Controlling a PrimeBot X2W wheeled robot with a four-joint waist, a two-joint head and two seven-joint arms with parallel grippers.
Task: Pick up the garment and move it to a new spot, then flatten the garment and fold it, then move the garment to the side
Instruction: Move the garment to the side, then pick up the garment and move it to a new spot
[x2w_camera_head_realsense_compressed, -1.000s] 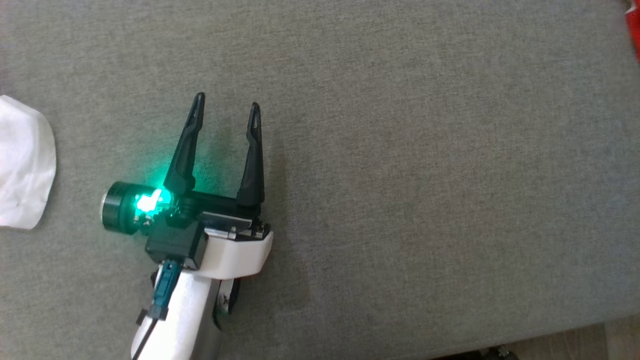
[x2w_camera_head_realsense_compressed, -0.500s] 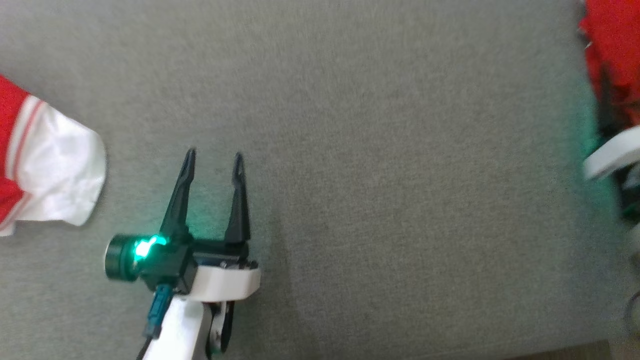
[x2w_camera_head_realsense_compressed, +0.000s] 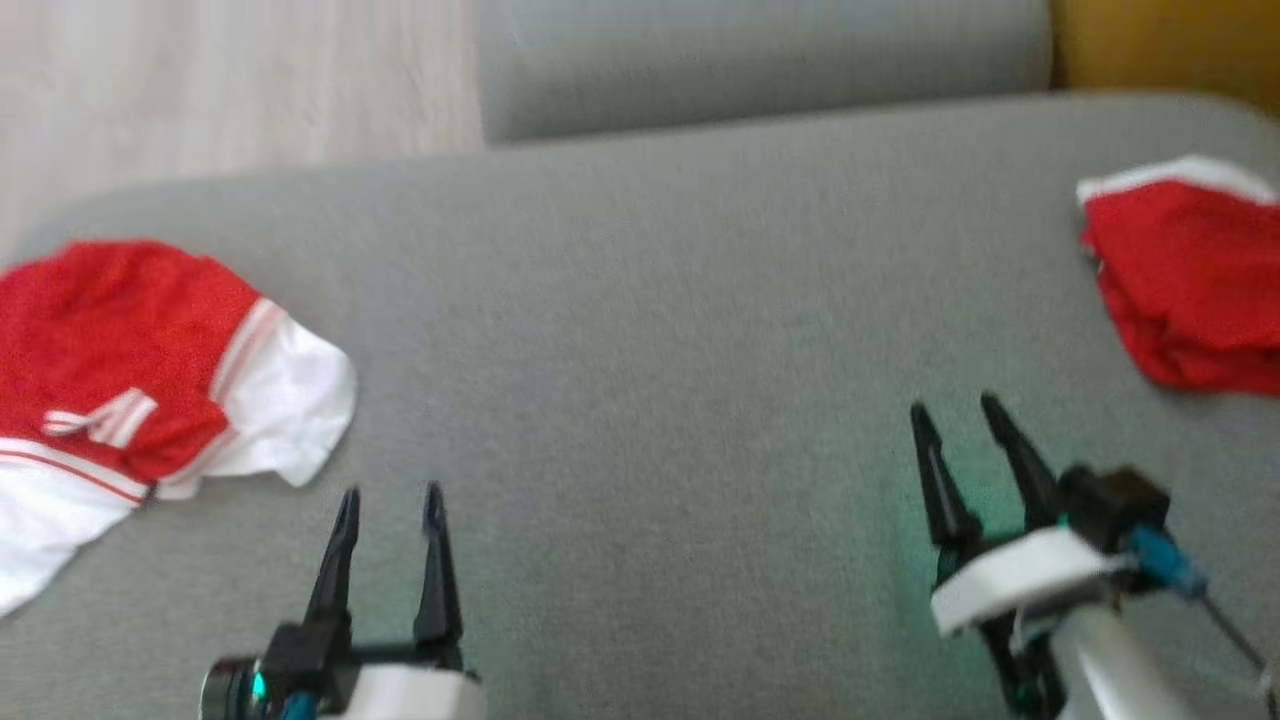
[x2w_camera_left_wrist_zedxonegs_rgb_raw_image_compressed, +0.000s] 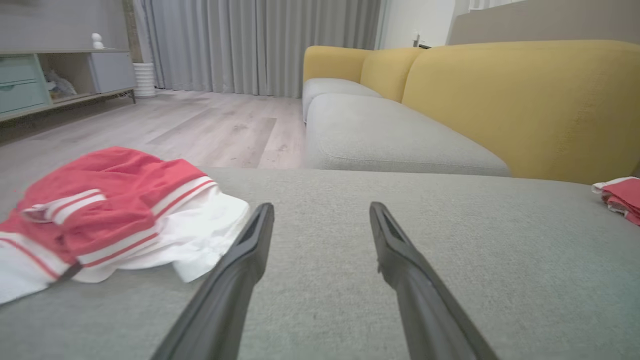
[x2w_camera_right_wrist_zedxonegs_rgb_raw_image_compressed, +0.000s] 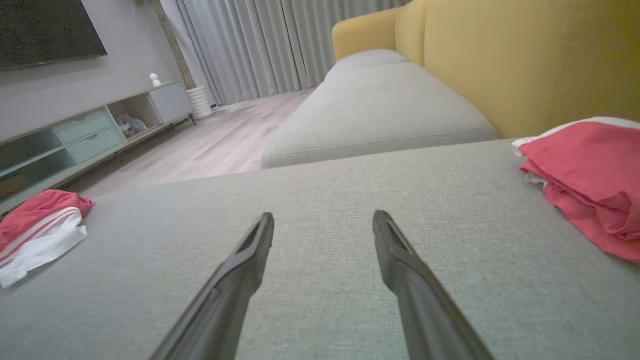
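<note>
The left gripper (x2w_camera_head_realsense_compressed: 390, 493) hovers low over the grey sofa cushion (x2w_camera_head_realsense_compressed: 650, 330), its 2 fingers spread and holding nothing. From its fingertips, the crumpled red-and-white garment (x2w_camera_head_realsense_compressed: 130, 350) lies to the left and slightly farther away. It is near the gripper but not touching it. The closest part is the white hem, which bulges to the right toward the gripper. The red body with its white stripes sits beyond the hem, further left and reaching the cushion's left edge. The heap is too rumpled to show a clear long axis, though it spreads more from left to right than from near to far.

The right gripper (x2w_camera_head_realsense_compressed: 952, 406) is also spread and holding nothing. It is well apart from that heap, across the bare middle of the cushion. Just beyond it to the far right, a second red garment (x2w_camera_head_realsense_compressed: 1190, 290) lies in a neat stack, and it looks already folded and set aside.

I judge the crumpled heap to be the piece to pick up, and the left arm is clearly the nearer one. The likely move is a short swing left and forward, pinching at the white hem.
</note>
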